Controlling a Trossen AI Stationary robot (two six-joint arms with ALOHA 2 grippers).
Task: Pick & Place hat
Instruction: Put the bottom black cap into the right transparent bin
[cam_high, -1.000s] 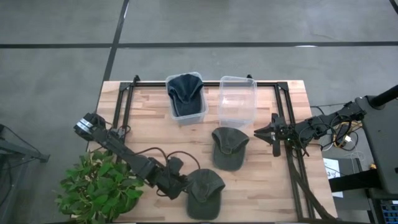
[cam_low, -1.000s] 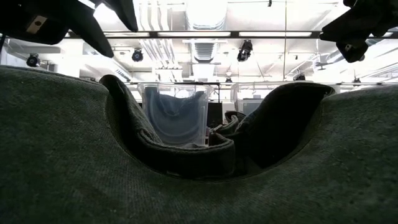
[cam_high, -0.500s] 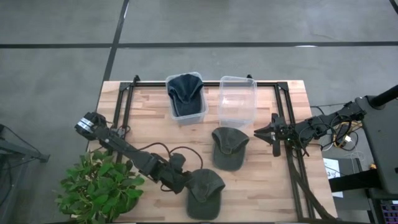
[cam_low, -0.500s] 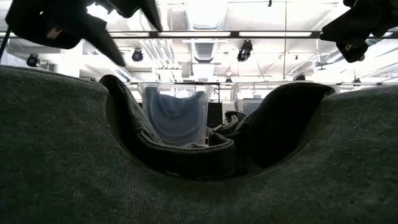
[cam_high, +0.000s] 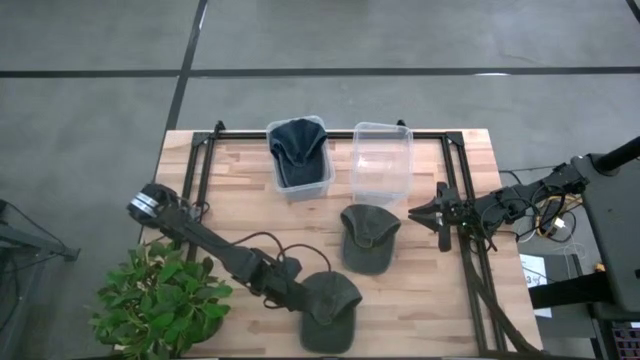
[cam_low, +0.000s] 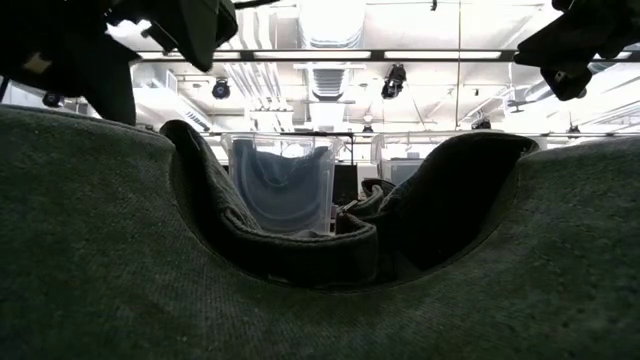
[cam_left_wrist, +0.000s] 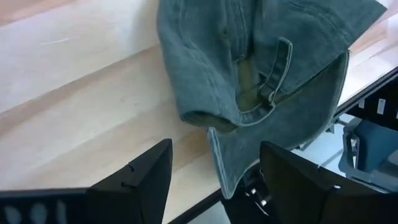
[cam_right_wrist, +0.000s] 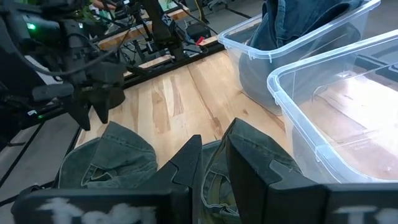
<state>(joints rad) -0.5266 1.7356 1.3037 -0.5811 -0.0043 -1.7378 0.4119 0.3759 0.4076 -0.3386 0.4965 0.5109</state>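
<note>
The left gripper (cam_high: 297, 297) is held with fingers spread, just beside the near hat (cam_high: 330, 310) on the table (cam_high: 240, 200). The right gripper (cam_high: 420, 214) is kept narrow, holding nothing.

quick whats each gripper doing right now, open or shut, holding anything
Left gripper: open, holding nothing, right at the edge of the near hat.
Right gripper: jaws nearly together, holding nothing, waiting beside the middle hat.

Low view: near hat (cam_low: 320, 300) blocks most of table.
</note>
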